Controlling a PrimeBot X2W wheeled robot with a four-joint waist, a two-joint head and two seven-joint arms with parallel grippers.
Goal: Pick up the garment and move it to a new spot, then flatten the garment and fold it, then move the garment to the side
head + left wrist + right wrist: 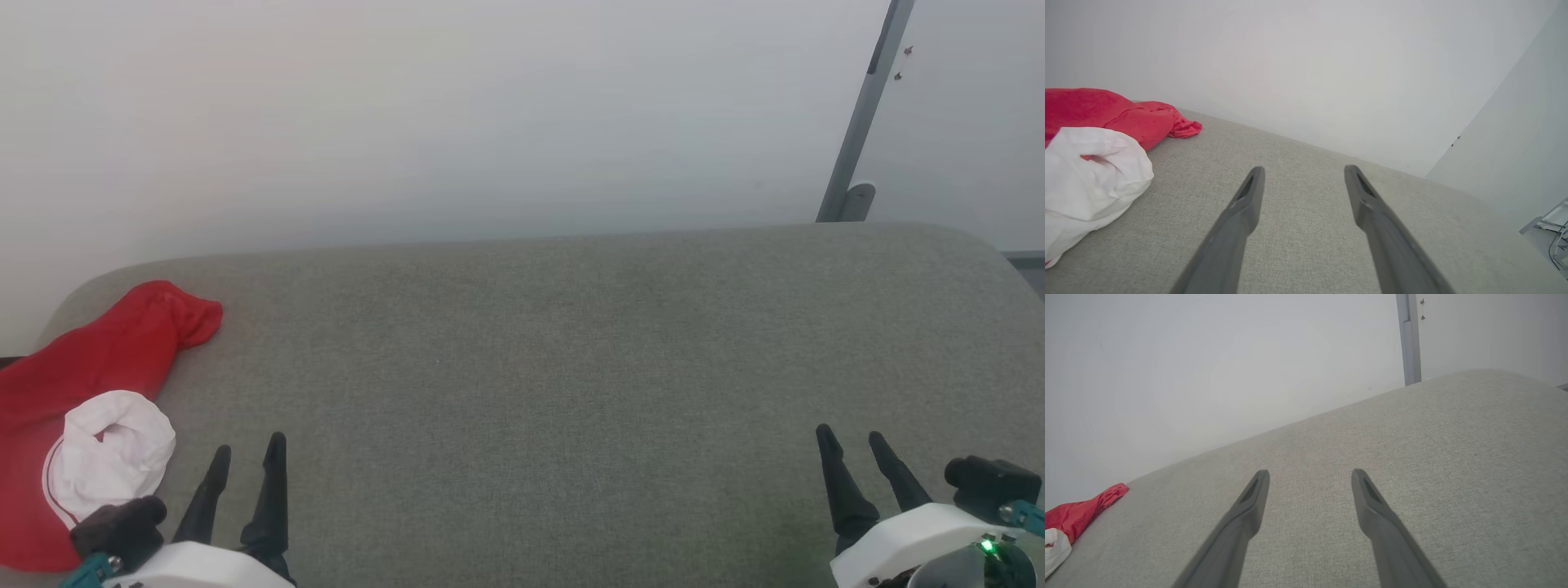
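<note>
Your left gripper (247,447) and right gripper (851,435) fingers gape empty; the jersey (98,359) beside the left is thin, limp: pinch a bunched fold.

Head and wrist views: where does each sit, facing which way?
Head view: on the head, facing forward-down over the grey cushion; open left gripper lower left, open right gripper lower right.
Left wrist view: left wrist, looking along its fingers; garment at left.
Right wrist view: right wrist, along its fingers over the cushion.
Shared: all show the garment.
</note>
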